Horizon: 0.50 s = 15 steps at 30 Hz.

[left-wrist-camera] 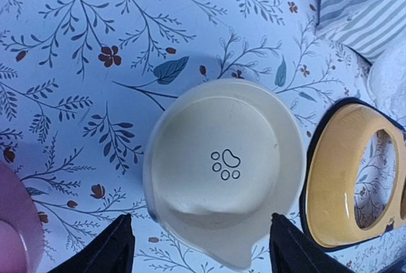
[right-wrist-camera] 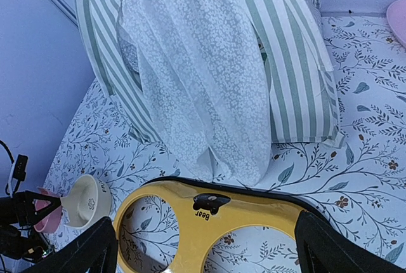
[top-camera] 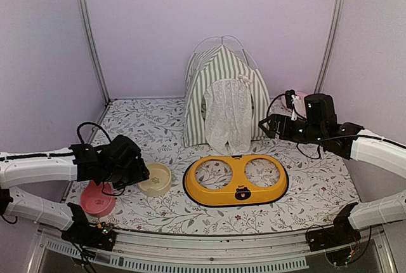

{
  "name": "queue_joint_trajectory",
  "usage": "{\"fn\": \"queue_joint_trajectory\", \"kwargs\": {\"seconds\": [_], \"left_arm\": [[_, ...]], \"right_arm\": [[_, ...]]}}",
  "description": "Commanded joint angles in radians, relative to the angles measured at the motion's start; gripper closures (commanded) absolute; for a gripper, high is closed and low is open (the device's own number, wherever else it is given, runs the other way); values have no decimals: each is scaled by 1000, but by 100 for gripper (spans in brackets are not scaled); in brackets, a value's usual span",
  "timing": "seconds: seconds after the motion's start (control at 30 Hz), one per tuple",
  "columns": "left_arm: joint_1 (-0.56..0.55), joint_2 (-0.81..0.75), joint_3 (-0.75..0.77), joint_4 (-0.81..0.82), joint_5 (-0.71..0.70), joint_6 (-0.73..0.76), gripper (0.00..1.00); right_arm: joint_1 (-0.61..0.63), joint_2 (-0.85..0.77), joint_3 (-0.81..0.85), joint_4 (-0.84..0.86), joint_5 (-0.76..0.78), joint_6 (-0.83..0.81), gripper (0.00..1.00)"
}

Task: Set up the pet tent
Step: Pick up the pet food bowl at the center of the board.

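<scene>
Pet tent [top-camera: 222,89] stands upright just behind the yellow feeder stand [top-camera: 238,173], peak up, thin white poles arching over the top, lace door flap [top-camera: 227,117] hanging down its front. It looks fully pitched, so the tent step reads as done or nearly so.

Right gripper [right-wrist-camera: 206,222] hovers to the right of the yellow stand, level with the tent's front corner. Its jaws are spread wide with nothing between them.

Left gripper [left-wrist-camera: 202,219] hangs over the cream paw-print bowl [left-wrist-camera: 222,159], just left of the yellow stand. Its jaws are released, one either side of the bowl's near rim, with no grip seen.

Step in hand, as judged: dressing the set. The next move calls for lowering the left jaws squarely over the bowl, closing on its wall, and lifting it level.

Count: one tent, one yellow stand with two holes, one cream bowl, and one pink bowl [top-camera: 97,198] further left of the stand. All sit on one floral cloth [top-camera: 146,120] covering the counter.
</scene>
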Motion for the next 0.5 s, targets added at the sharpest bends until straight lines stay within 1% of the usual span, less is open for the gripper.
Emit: {"fn": "queue_joint_trajectory", "kwargs": {"seconds": [0.0,0.1,0.27,0.47], "left_arm": [[39,67,-16,31,-48,-29,27],[71,116,-20,68,-55,-8,31],[108,177,-27,131,-54,33,44],[114,246,-27,166,-34,59,67]], "right_arm": [[-2,-12,35,21,28,-10,1],[-3,-26,41,19,35,-11,1],[-4,-49,47,12,39,-18,1],[-4,-62,55,1,41,-31,1]]}}
